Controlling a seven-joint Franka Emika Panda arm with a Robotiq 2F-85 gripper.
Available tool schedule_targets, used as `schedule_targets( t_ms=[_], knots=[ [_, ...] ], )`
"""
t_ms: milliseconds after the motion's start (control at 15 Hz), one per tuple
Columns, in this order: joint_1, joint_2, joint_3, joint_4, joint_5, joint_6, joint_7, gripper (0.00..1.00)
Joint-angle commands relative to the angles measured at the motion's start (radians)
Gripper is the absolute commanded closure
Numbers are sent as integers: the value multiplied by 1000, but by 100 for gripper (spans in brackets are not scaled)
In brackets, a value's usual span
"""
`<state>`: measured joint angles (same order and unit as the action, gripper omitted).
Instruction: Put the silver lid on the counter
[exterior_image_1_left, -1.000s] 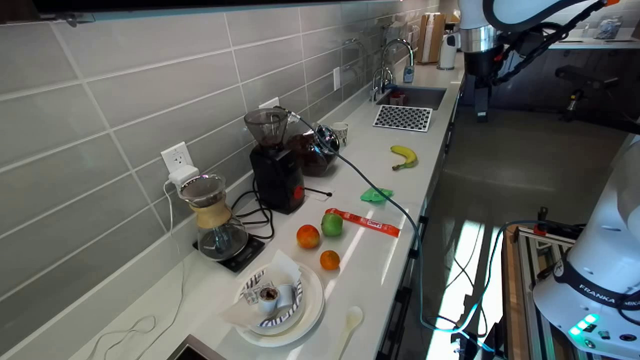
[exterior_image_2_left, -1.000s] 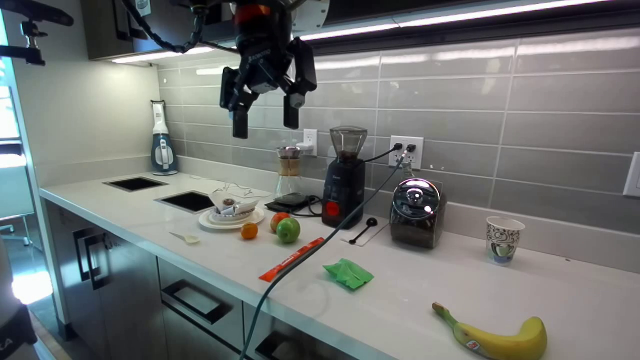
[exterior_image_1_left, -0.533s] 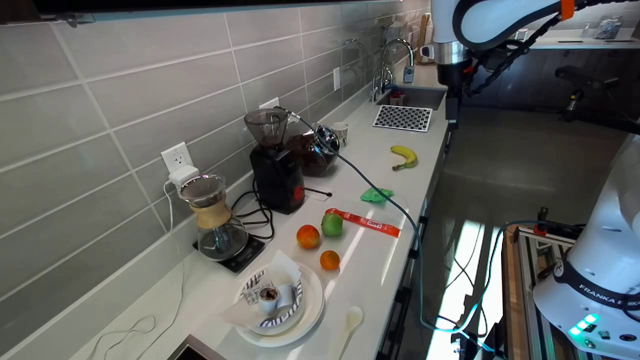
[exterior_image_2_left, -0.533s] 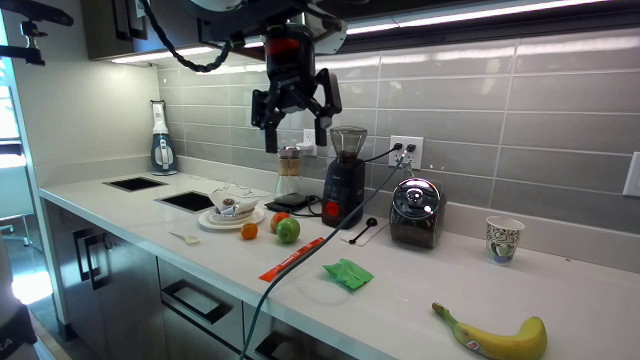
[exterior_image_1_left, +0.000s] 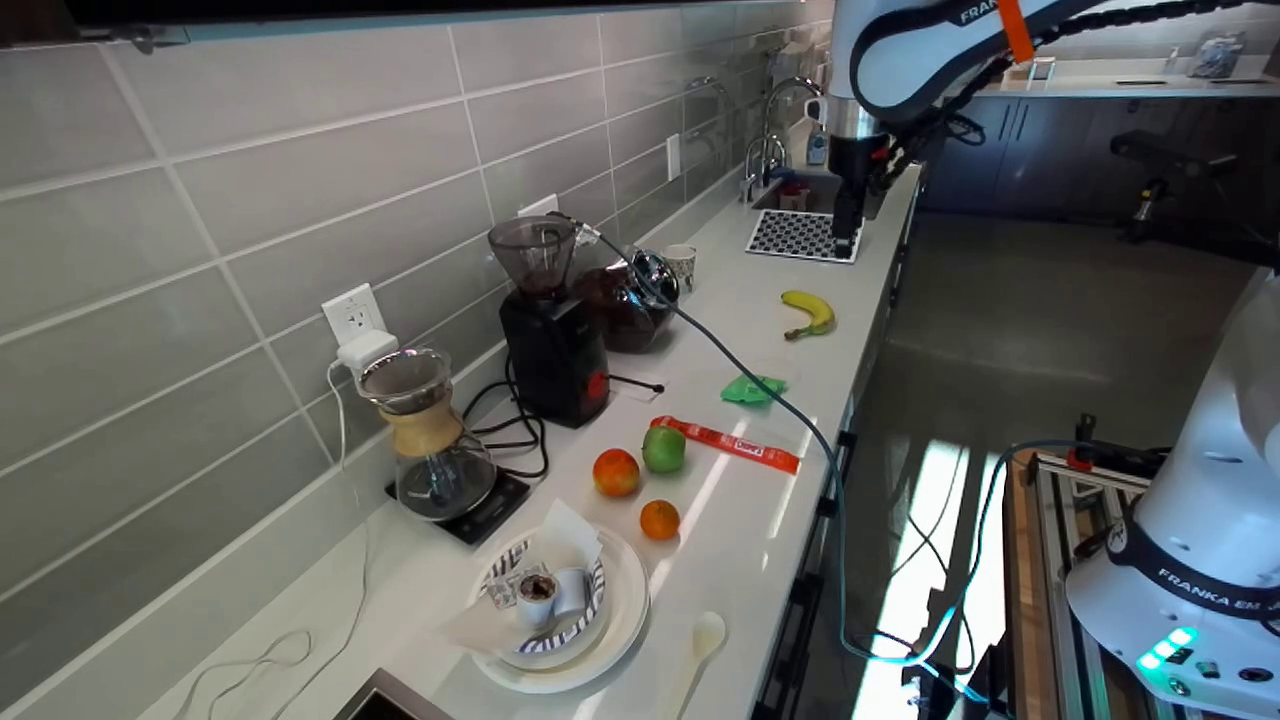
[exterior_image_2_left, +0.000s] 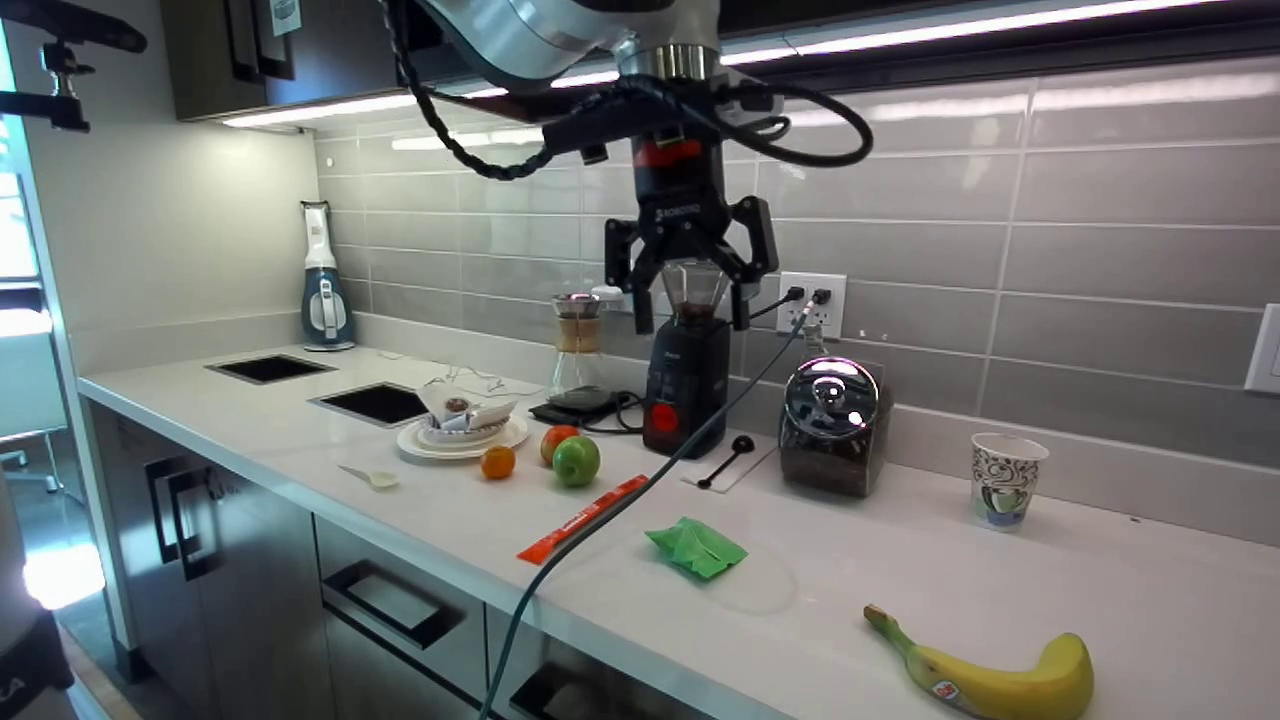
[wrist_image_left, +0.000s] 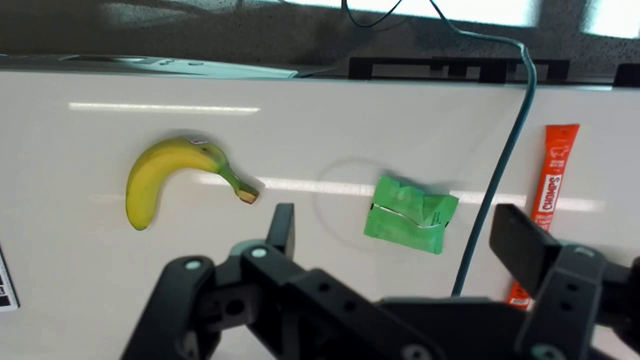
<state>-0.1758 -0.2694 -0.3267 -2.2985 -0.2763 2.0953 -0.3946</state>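
Wrist view, claw (wrist_image_left: 396, 231) spread wide, above counter (wrist_image_left: 320, 127)

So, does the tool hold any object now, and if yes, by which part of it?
Nothing is held. The tool is open above the counter; the green packet seen between its fingers in the wrist view lies on the counter.

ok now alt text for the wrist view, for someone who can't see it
Open gripper, holding nothing, above a pale counter, where a crumpled green packet lies right of centre. A yellow banana lies to the left; to the packet's right run a teal cable and then a red Chomps stick, partly hidden by the gripper.
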Motion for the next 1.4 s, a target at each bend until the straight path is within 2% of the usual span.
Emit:
schedule_targets(
  t_ms=[0, 400, 533, 600, 1067, 1333],
  knots=[
    [-13, 142, -29, 123, 116, 18, -78, 0],
    [-25, 321, 19, 289, 209, 1, -33, 0],
    [-27, 359, 44, 332, 231, -43, 3, 0],
    [-39, 302, 45, 271, 196, 2, -24, 0],
    [-43, 351, 63, 313, 206, -9, 3, 0],
    [-47, 399, 67, 312, 186, 126, 68, 0]
  ],
)
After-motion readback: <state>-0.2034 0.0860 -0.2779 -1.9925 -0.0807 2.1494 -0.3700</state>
